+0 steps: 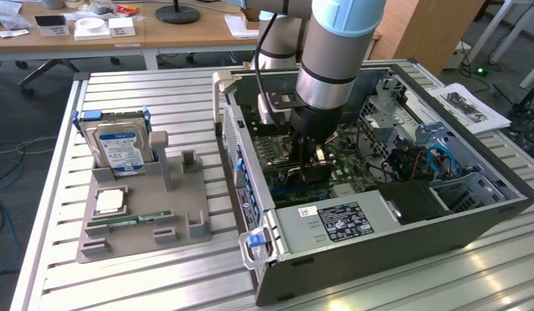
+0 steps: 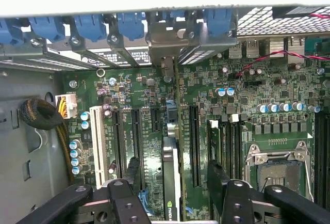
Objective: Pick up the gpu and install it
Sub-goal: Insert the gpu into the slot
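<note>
Tabletop of ribbed aluminium (image 1: 146, 278) carries an open black desktop computer case (image 1: 422, 233), and the gripper (image 2: 174, 170) reaches down inside it. Beneath the gripper lies the green motherboard (image 2: 144, 87). The gripper's jaws stand spread apart, clasping nothing. Directly between them, clear of both fingers, the thin dark gpu card (image 2: 172, 198) stands on edge, seemingly seated in a motherboard slot.
</note>
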You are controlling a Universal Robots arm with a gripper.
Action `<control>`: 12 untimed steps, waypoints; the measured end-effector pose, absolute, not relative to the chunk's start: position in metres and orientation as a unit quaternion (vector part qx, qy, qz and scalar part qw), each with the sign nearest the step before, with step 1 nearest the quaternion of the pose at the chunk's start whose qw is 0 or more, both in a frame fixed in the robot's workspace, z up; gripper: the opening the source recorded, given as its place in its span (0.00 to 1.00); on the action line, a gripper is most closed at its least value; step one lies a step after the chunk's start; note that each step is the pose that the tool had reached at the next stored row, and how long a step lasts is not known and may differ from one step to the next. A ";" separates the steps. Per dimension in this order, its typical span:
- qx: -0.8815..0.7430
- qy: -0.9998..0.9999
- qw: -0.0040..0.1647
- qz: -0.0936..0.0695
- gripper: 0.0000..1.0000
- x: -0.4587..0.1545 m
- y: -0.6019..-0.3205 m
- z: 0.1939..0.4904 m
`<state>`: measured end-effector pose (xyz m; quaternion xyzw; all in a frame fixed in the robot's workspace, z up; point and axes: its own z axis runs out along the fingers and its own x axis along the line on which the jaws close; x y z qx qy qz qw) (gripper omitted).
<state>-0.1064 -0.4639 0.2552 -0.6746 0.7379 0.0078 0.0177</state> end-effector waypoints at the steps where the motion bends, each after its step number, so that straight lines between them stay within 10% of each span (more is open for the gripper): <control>1: -0.675 0.738 0.018 0.008 0.64 -0.106 -0.464 0.255; 12: -0.675 0.738 0.018 0.008 0.64 -0.106 -0.459 0.255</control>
